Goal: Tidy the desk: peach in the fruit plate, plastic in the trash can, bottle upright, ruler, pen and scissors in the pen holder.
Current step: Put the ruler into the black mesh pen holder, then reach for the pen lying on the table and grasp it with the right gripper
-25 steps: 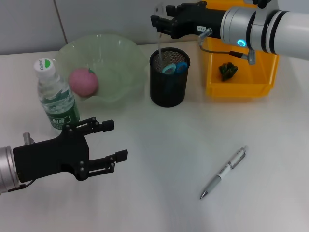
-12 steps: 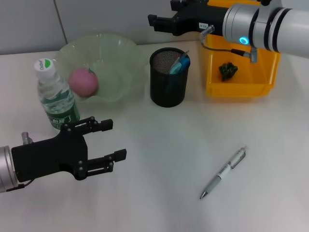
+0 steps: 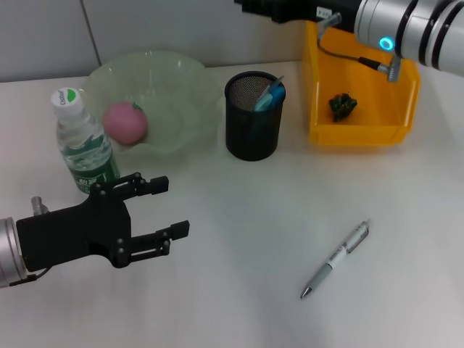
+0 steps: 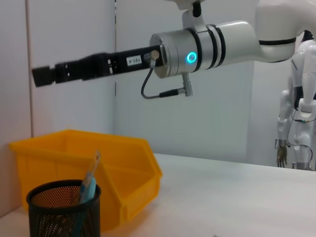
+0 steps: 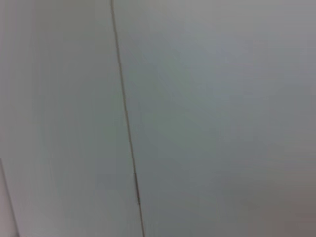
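The pink peach (image 3: 125,122) lies in the pale green fruit plate (image 3: 181,80). A water bottle (image 3: 83,145) stands upright beside it. The black mesh pen holder (image 3: 252,127) (image 4: 64,212) holds blue-handled scissors (image 3: 267,98) (image 4: 88,185) and a thin clear ruler (image 3: 276,81) leaning at its rim. A silver pen (image 3: 336,259) lies on the desk at the front right. Dark crumpled plastic (image 3: 342,105) sits in the yellow bin (image 3: 362,134) (image 4: 123,173). My right gripper (image 3: 245,6) (image 4: 43,75) hangs high above the holder, carrying nothing. My left gripper (image 3: 172,206) stands open low in front of the bottle.
The wall rises close behind the plate, the holder and the bin. White desk surface stretches between my left gripper and the pen. The right wrist view shows only the wall.
My right gripper let the clear ruler drop into the pen holder, then rose and drew back to the right. The left arm has barely moved.
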